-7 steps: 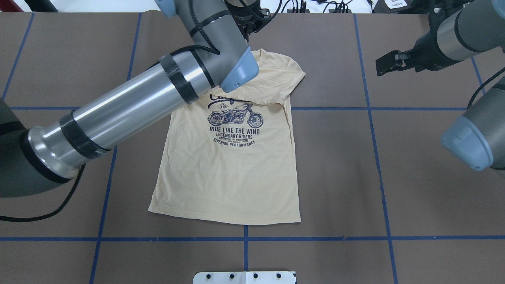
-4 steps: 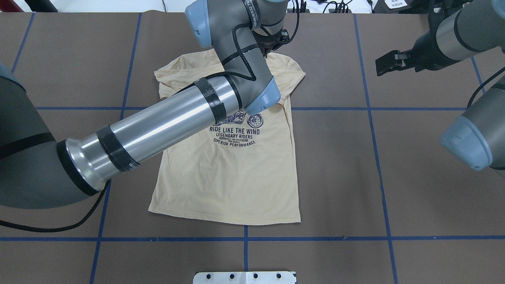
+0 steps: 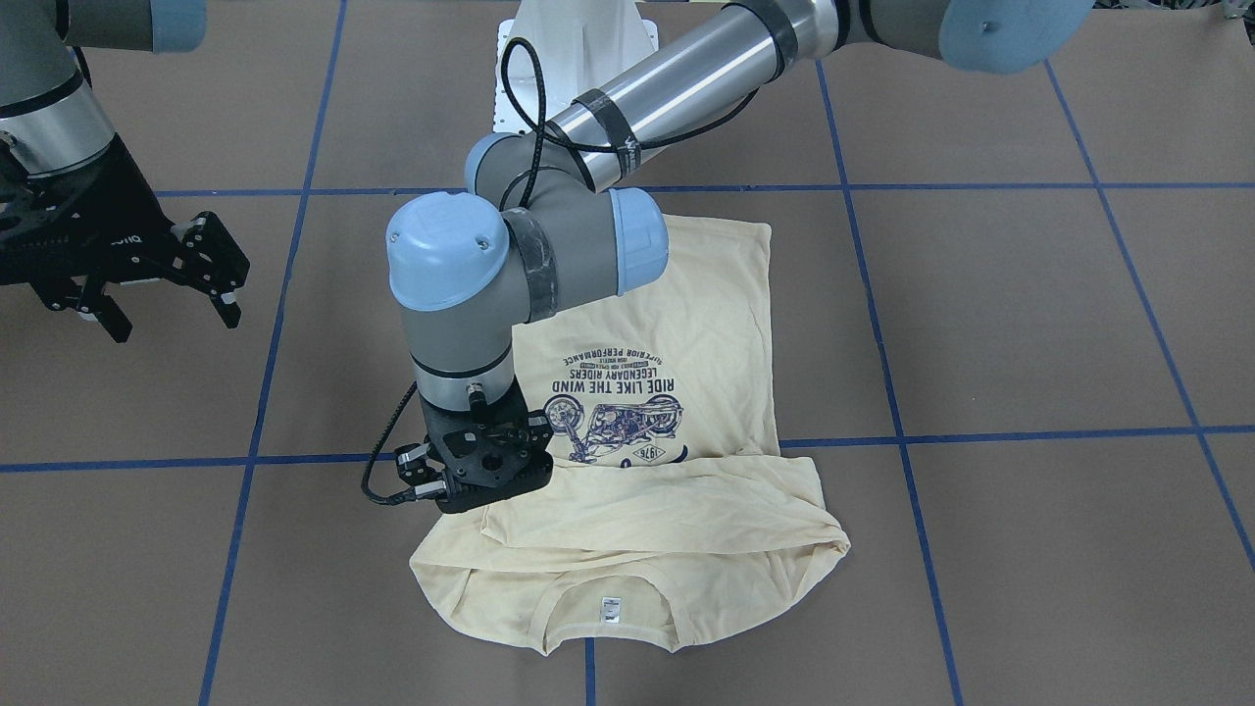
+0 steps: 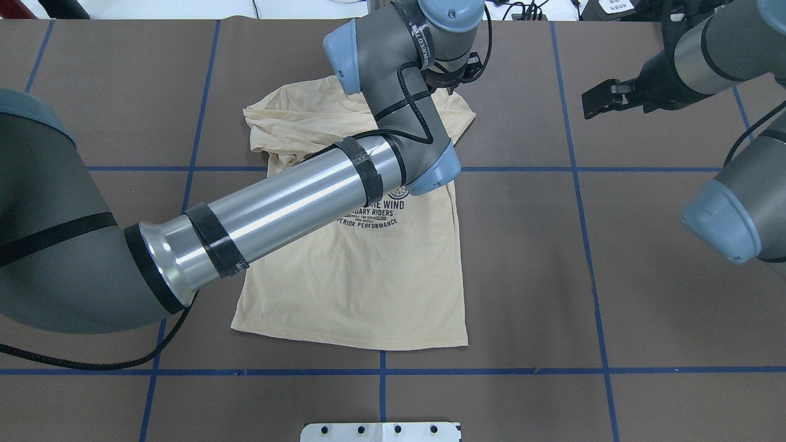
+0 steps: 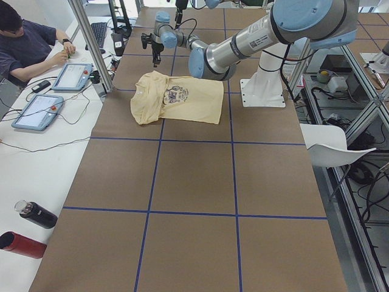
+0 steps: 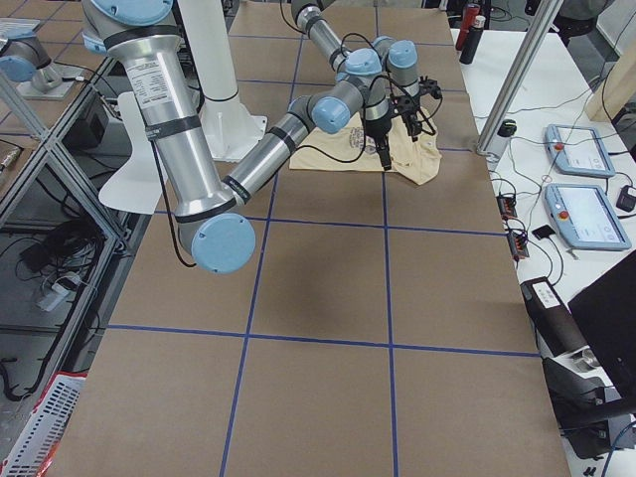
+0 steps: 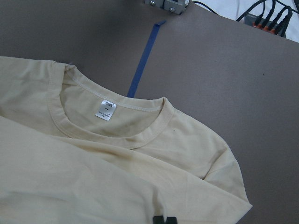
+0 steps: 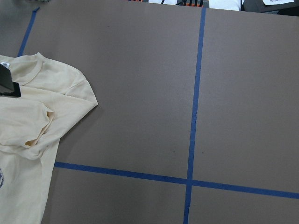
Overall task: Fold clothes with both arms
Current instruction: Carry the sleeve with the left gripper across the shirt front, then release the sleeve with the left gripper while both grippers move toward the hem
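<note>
One T-shirt (image 3: 686, 324), pale cream-yellow and of thin, soft fabric, lies print-up near the middle of the table (image 3: 980, 324), with its hem toward the robot and its collar at the far end. The body is flat and roughly rectangular. The shoulder end is rumpled, with a band of fabric folded across the chest and over the top of the navy motorcycle print (image 3: 618, 402). A small white neck label (image 7: 106, 110) sits inside the ribbed collar.

I read the left gripper (image 3: 471, 485) as opening above the right end of that folded band. My left wrist view shows only its black fingertips (image 7: 160, 220), slightly apart at the frame's bottom edge above the cloth. From overhead, the left arm (image 4: 295, 196), brushed metal with grey joints and light-blue caps, hides most of the print.

I see the right gripper (image 3: 169, 319) hanging above bare table well to the right of the shirt, fingers spread wide and empty. The right arm (image 4: 718, 49) is cut off by the frame edge.

The tabletop is matte brown, crossed by blue tape lines (image 3: 980, 433). Both side views are too small to show the left fingertips clearly.
</note>
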Robot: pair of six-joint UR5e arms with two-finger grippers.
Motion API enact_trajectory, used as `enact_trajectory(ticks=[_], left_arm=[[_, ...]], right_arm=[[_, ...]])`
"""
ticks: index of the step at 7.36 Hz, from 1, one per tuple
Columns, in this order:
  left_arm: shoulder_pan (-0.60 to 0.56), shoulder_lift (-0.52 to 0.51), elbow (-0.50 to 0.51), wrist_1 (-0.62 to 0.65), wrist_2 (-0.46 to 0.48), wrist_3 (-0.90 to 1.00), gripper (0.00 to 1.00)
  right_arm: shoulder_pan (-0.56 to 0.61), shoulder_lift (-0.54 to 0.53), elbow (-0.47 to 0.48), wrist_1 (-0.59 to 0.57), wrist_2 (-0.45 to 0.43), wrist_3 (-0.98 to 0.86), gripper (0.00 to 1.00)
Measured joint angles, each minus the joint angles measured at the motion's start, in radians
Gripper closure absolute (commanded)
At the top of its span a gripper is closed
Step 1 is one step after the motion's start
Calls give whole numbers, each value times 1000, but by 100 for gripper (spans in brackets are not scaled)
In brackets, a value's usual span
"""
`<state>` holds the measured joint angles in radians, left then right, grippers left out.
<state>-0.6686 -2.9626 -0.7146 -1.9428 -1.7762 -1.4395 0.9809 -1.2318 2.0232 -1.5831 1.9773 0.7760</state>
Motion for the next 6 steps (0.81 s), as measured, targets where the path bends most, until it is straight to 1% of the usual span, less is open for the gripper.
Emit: enact_trajectory(ticks=[1, 2, 3, 4, 5, 6], left_arm=[[2, 27, -76, 16, -4, 42, 0], [2, 102, -212, 58, -13, 102, 0], [0, 236, -434, 125, -25, 179, 0], [-2, 406, -691, 188, -31, 256, 0], [-6, 566, -909, 224, -33, 325, 0], [-12, 720, -1095, 239, -33, 398, 0]], right_arm=[[0, 3, 0, 0, 0, 4, 0], [-3, 8, 1, 0, 1, 26, 0], [-12, 19, 6, 2, 0, 74, 0], [-31, 29, 16, 3, -6, 130, 0], [-69, 34, 32, 4, -34, 190, 0], [-129, 34, 54, 3, -89, 258, 0]])
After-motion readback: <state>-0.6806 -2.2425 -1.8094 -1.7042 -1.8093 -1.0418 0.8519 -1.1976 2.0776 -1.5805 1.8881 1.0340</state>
